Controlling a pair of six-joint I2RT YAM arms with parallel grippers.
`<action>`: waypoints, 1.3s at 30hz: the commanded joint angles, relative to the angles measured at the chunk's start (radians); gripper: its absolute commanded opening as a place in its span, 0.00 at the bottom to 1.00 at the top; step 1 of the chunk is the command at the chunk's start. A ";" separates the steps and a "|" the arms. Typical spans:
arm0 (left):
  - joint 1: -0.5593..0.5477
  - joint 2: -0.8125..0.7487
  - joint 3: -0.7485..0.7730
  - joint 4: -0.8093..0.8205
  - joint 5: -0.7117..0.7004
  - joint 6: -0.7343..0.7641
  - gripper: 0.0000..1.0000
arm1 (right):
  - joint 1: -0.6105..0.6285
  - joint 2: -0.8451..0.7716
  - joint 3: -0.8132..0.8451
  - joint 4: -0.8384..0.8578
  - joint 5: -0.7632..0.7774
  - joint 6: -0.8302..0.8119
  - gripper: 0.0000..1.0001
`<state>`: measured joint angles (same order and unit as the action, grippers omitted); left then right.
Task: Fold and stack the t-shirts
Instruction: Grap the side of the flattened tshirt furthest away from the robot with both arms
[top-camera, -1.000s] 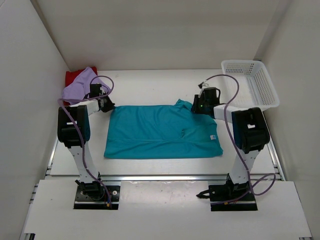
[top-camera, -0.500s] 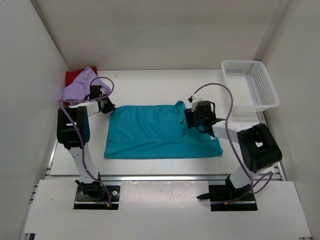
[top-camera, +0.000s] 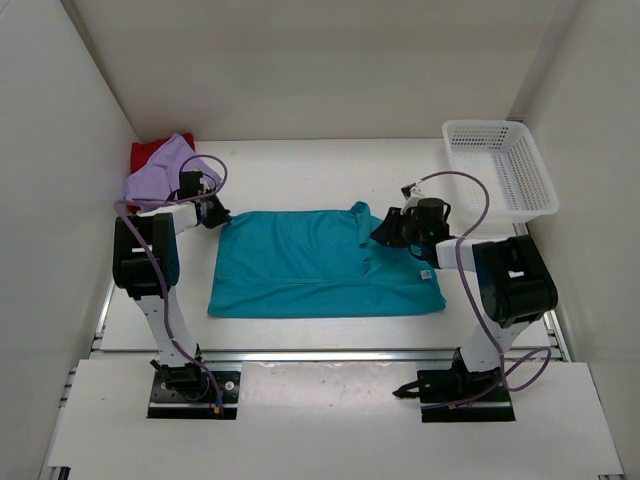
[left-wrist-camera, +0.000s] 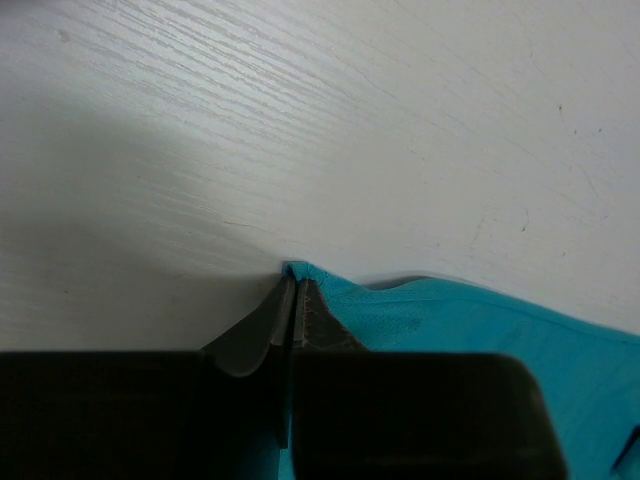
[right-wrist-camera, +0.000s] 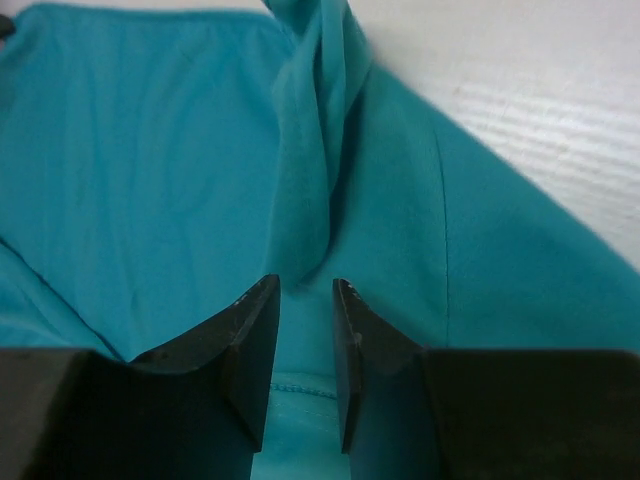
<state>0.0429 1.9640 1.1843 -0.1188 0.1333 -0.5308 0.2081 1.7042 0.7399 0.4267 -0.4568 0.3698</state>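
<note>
The teal-blue t-shirt (top-camera: 300, 262) lies spread flat mid-table, with a raised crease near its right side. My left gripper (top-camera: 221, 214) is shut on the shirt's far left corner (left-wrist-camera: 300, 270), and its fingertips (left-wrist-camera: 292, 283) pinch the hem against the table. My right gripper (top-camera: 386, 231) hovers low over the shirt's right part. Its jaws (right-wrist-camera: 305, 292) stand slightly apart, with a fabric ridge (right-wrist-camera: 315, 150) running away from the gap and nothing held. The lavender t-shirt (top-camera: 156, 172) lies crumpled on the dark red t-shirt (top-camera: 143, 152) in the far left corner.
A white lattice basket (top-camera: 505, 165) stands at the far right, against the right wall. White walls close in the table on the left, back and right. Purple cables loop above both wrists.
My right arm swung in over the shirt's right part, then drew back a little to the right. The fabric there now shows a crease. My left gripper has stayed on the corner.
</note>
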 joint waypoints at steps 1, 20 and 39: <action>-0.003 -0.070 -0.021 -0.005 0.014 0.002 0.00 | 0.014 0.038 0.039 0.050 -0.049 0.041 0.27; 0.008 -0.070 -0.009 0.010 0.020 -0.005 0.00 | 0.089 0.207 0.231 -0.083 0.035 -0.045 0.39; 0.012 -0.083 -0.023 0.030 0.034 -0.020 0.00 | -0.013 0.135 0.344 -0.276 -0.005 -0.081 0.00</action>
<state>0.0479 1.9579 1.1713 -0.1040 0.1471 -0.5426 0.2409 1.9034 0.9760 0.2462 -0.4950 0.3504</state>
